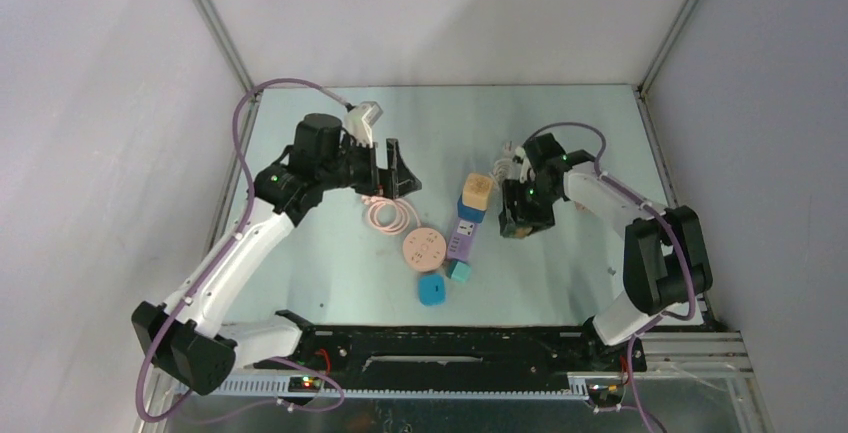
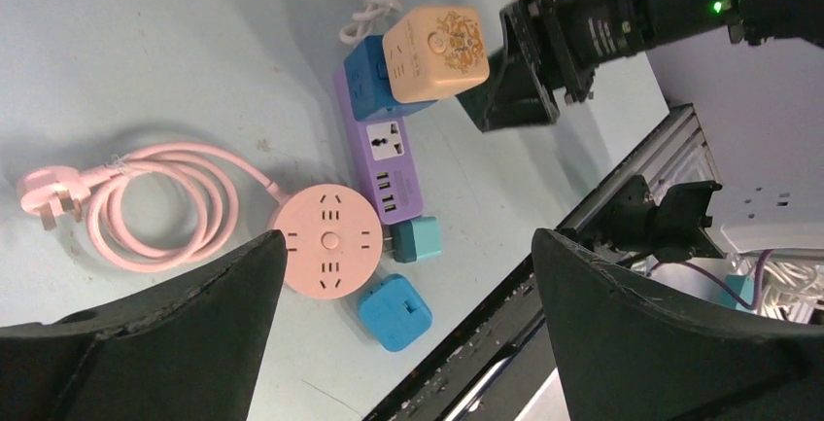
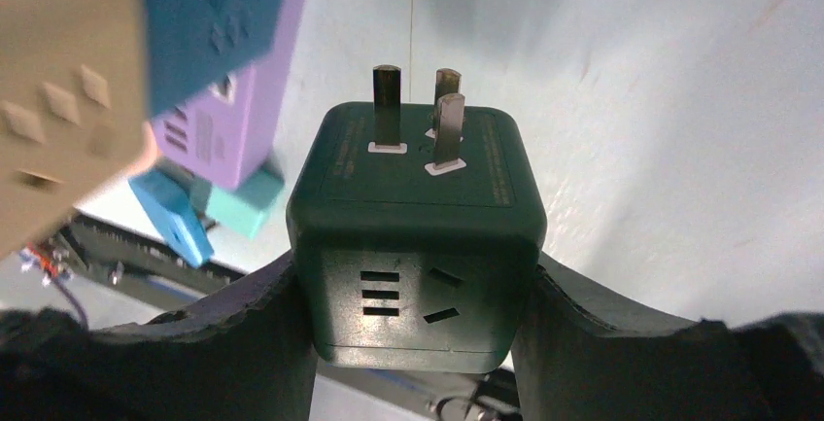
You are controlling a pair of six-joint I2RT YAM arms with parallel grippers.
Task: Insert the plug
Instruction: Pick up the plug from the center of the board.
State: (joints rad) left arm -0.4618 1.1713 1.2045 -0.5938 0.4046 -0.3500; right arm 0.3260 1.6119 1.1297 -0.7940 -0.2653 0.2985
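Three prongs (image 3: pixel 387 105) pointing sideways from the right claw (image 3: pixel 413 314), toward the far side of the counter. Pinching dark green plug (image 3: pixel 418 197) by its two side faces, square and snug. Held off the counter (image 1: pixel 330 253), just right of purple power strip (image 1: pixel 463 243) and about level with its middle.

Strip up and to the left in the wrist view; long axis near to far across the counter. One open socket (image 2: pixel 389 139) on its top face, between blue cube adapter (image 2: pixel 364 76) and the USB row. Probably a swing left plus a tilt of the prongs down onto that face; exact prong angle to the counter hard to judge from above.

Right arm clearly the nearer one. Tan cube (image 1: pixel 477 191) stacked at the far end, tall, close to the approach path: likeliest thing to clip. Teal adapter (image 2: pixel 418 239) at the near end, loose blue cube (image 2: pixel 394 312) beyond it, pink round socket (image 2: pixel 327 251) touching or nearly touching the strip's left side.

Left claw (image 1: pixel 390 181) spread wide, empty, over pink coiled cord (image 2: pixel 155 207), well apart from the strip.
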